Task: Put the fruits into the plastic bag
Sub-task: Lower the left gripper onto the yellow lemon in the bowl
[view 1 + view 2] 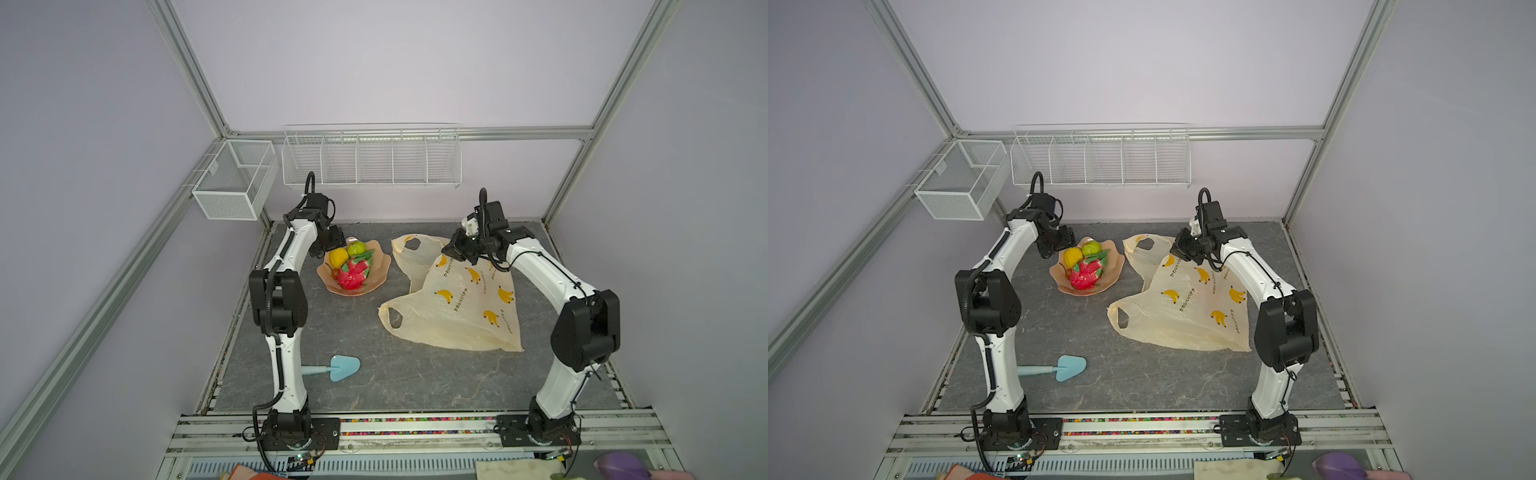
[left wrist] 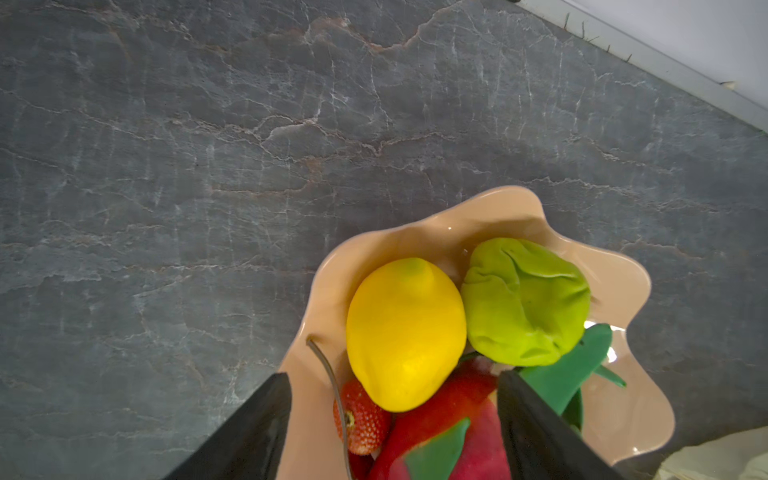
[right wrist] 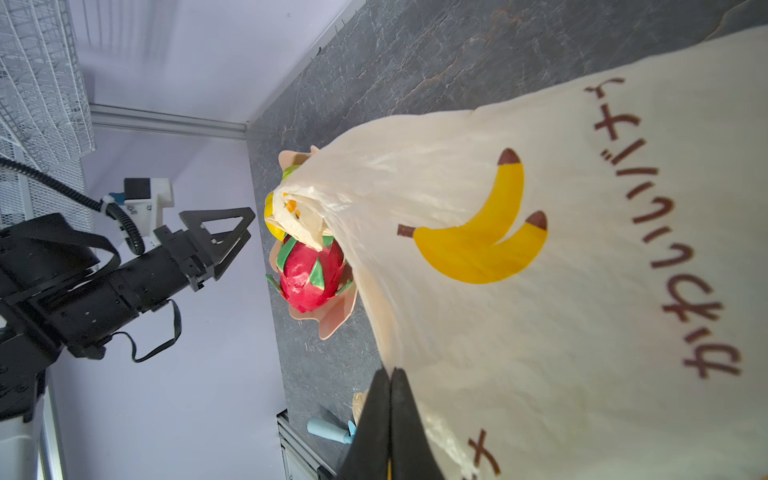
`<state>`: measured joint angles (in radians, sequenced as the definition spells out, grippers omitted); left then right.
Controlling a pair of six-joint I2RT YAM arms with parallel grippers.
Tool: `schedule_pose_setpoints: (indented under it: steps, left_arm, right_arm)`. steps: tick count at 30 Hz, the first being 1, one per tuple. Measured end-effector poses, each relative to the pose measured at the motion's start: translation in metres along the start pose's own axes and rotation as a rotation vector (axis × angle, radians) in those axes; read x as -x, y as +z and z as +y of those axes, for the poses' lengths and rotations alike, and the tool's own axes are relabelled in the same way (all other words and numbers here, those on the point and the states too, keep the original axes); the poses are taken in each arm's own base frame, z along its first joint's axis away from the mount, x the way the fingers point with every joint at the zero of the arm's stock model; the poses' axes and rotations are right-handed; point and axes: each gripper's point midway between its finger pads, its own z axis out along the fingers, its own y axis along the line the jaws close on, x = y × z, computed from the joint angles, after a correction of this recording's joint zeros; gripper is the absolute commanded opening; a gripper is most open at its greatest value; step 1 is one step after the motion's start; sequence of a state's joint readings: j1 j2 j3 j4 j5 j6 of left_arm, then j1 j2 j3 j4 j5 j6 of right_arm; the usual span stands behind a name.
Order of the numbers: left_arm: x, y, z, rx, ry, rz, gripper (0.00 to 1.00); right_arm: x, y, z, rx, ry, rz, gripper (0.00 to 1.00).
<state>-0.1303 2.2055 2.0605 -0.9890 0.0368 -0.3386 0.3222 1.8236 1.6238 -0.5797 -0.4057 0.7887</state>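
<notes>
Toy fruits (image 1: 352, 270) lie in the peach scalloped dish (image 1: 380, 272) near the desk's (image 1: 374, 386) far edge, none bagged yet, the left tool (image 2: 392, 378) open above the lemon (image 2: 405, 332), which it likely should descend on and grip, while the right tool (image 3: 390, 374) pinches the plastic bag's (image 1: 457, 307) lifted rim.

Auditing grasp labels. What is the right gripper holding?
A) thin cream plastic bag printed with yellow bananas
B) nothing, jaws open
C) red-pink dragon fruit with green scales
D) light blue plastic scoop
A: in the right wrist view the right gripper has its jaws pressed shut on an edge of the thin cream plastic bag printed with yellow bananas, and the film pulls taut towards it.
</notes>
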Motion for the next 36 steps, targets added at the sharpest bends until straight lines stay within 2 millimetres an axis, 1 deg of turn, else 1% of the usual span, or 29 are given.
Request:
schedule_pose_setpoints:
  steps: [4, 11, 17, 25, 29, 32, 36]
  left_arm:
    - [-0.001, 0.013, 0.004, 0.021, -0.001, 0.016, 0.78]
    - [-0.001, 0.018, 0.002, 0.011, -0.002, 0.019, 0.77]
    - [0.0, 0.029, -0.002, -0.009, -0.001, 0.015, 0.75]
    - [-0.001, 0.034, -0.007, -0.032, 0.003, 0.019, 0.7]
    - [-0.009, 0.04, -0.007, -0.03, 0.006, 0.039, 0.68]
    - [-0.016, 0.047, -0.006, -0.029, 0.008, 0.054, 0.64]
    - [-0.021, 0.05, -0.006, -0.03, 0.01, 0.067, 0.56]
  right_arm:
    - [0.001, 0.002, 0.0, -0.002, -0.002, 0.004, 0.06]
    - [-0.001, 0.005, -0.005, -0.016, 0.009, 0.02, 0.06]
    - [-0.002, 0.005, -0.006, -0.021, 0.013, 0.025, 0.07]
    - [0.0, 0.004, -0.003, -0.015, 0.009, 0.018, 0.07]
    - [0.0, 0.004, -0.003, -0.015, 0.009, 0.018, 0.07]
    - [0.001, 0.003, -0.003, -0.015, 0.009, 0.017, 0.07]
    - [0.002, 0.003, -0.004, -0.015, 0.011, 0.013, 0.07]
